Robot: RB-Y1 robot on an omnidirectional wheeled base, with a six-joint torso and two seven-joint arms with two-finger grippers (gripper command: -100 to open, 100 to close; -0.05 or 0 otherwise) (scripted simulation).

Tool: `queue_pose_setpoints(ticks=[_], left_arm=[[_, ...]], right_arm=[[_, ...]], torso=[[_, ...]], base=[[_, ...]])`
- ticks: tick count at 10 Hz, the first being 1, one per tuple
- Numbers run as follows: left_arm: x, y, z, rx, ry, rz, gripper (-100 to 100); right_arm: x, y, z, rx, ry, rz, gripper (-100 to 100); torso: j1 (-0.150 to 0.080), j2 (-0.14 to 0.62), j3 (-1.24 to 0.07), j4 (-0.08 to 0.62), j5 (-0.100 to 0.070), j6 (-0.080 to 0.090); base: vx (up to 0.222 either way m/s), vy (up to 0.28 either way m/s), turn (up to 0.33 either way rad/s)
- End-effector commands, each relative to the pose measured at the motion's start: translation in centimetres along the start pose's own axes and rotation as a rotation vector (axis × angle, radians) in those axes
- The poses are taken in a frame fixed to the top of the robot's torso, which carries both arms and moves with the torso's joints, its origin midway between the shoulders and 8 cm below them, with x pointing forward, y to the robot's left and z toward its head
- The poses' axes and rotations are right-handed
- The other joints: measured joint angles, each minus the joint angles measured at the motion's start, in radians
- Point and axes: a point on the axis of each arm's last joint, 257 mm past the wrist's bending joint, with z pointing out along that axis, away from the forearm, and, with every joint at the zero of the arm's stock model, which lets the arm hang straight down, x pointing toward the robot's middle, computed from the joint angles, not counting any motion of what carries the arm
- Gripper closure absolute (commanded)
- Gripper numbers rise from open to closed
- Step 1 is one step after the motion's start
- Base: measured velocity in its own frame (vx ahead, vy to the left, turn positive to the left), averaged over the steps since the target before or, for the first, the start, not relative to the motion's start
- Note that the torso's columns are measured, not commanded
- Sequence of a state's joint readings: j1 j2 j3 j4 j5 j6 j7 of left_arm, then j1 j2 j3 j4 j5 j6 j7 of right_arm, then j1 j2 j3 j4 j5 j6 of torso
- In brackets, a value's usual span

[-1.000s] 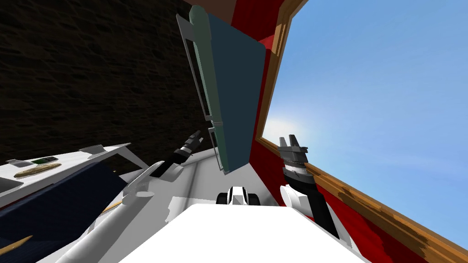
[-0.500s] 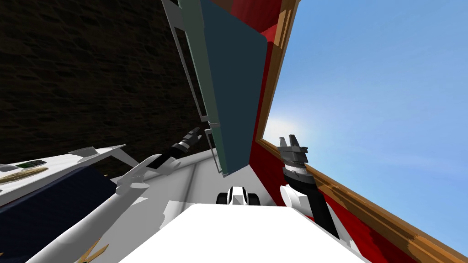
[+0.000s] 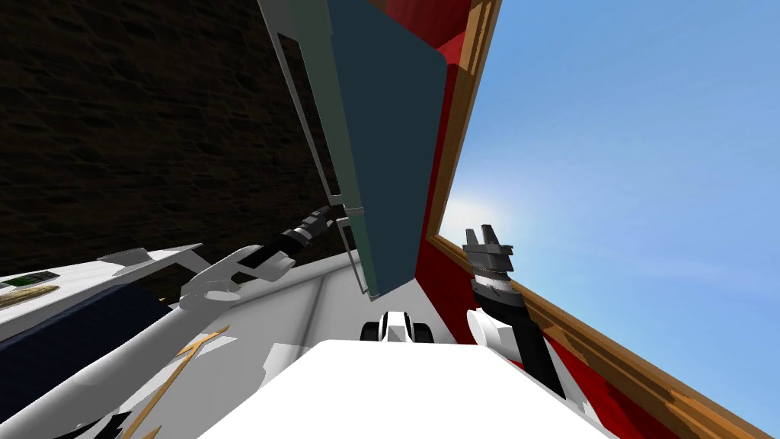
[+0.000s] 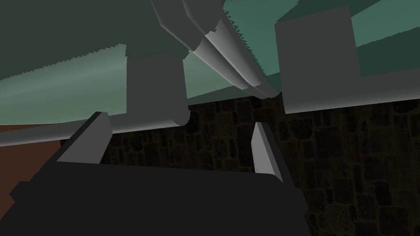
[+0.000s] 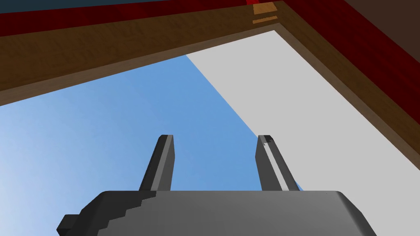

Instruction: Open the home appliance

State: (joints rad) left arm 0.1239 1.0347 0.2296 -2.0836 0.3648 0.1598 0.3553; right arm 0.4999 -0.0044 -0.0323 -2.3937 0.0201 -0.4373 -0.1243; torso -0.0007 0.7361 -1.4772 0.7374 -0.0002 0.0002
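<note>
The appliance (image 3: 392, 152) is a tall cabinet with a dark teal side and a green front that carries long grey handles (image 3: 305, 114). My left gripper (image 3: 325, 217) reaches up to the spot where the upper and lower handles meet. In the left wrist view it (image 4: 180, 139) is open, with its fingers (image 4: 96, 137) just short of a grey handle mount (image 4: 156, 90) and the rounded handle bar (image 4: 229, 53). Nothing lies between them. My right gripper (image 3: 482, 232) is raised beside the window, open and holding nothing (image 5: 213, 157).
A white counter (image 3: 91, 270) with a dark blue front stands at the left with small items on it. A wood-framed window (image 3: 457, 137) in a red wall runs along the right. A dark stone-patterned surface (image 3: 152, 137) lies behind the appliance.
I have moved closer to the appliance, which now looms larger. My left arm has stretched forward and up, bringing its gripper to the handles. The right arm has kept still.
</note>
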Motion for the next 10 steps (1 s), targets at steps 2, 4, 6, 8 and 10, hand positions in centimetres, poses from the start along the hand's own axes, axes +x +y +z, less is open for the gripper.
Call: queue_pose_setpoints(ticks=[2, 4, 6, 8, 10], left_arm=[[-1.6, -1.3, 0.9, -0.022, -0.002, 0.024, -100], [-2.4, -2.2, 1.4, -0.031, -0.006, 0.035, -100], [-3.1, -3.2, 1.8, -0.038, -0.010, 0.042, -100], [-2.9, -2.8, 1.7, -0.036, -0.008, 0.040, -100], [-1.5, -3.7, 1.6, -0.015, 0.025, 0.037, 100]], right_arm=[[0.0, 0.0, 0.0, 0.000, 0.000, 0.000, 0], [0.0, 0.0, 0.0, 0.000, 0.000, 0.000, 0], [0.0, 0.0, 0.0, 0.000, 0.000, 0.000, 0], [0.0, 0.0, 0.0, 0.000, 0.000, 0.000, 0], [0.0, 0.0, 0.0, 0.000, 0.000, 0.000, 0]], torso=[[0.001, 0.004, 0.002, 0.001, 0.000, 0.000], [0.001, 0.002, 0.001, 0.001, 0.000, 0.000], [0.001, 0.001, 0.001, 0.000, 0.000, 0.000], [0.002, 0.004, 0.003, 0.001, 0.001, 0.000], [0.003, 0.002, 0.001, -0.001, 0.002, 0.000]], base=[[0.061, -0.027, 0.002], [0.084, -0.029, 0.004], [0.076, -0.019, 0.002], [0.019, -0.004, 0.001], [0.010, 0.091, -0.004]])
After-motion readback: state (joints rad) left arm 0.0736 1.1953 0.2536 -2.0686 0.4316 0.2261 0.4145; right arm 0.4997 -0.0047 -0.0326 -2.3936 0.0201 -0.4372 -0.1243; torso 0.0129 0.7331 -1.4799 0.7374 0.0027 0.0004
